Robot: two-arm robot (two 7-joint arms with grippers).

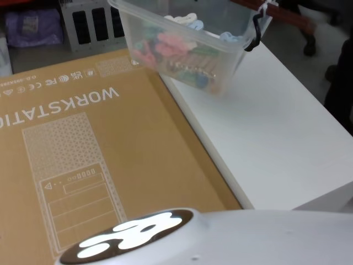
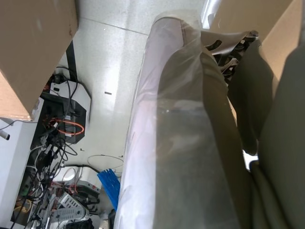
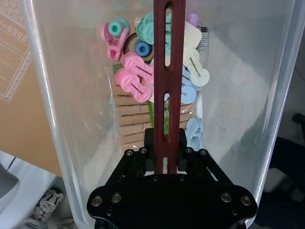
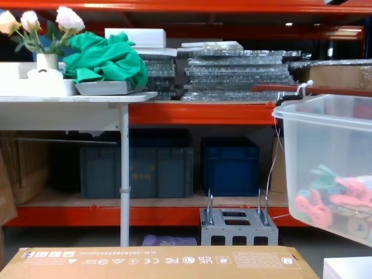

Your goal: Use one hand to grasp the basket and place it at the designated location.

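My right gripper (image 3: 165, 160) has its fingers (image 3: 150, 155) pinching the wooden handle (image 3: 177, 71) mid-bar. That is why the basket (image 4: 325, 139) hangs tilted with its clips (image 3: 136, 81) heaped low. It hangs over the white bench's (image 1: 276, 138) far left corner, seemingly clear of it. A cardboard box (image 1: 110, 165) lies along the bench's left edge, and red shelving (image 4: 192, 113) stands behind.

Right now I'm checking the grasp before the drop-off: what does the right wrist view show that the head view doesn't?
Right wrist view: the right gripper shut on the slotted handle, looking down into the basket. Head view: the white table below the tilted basket, and the cardboard box alongside that table. Both: the basket, its handle and the coloured clips inside.
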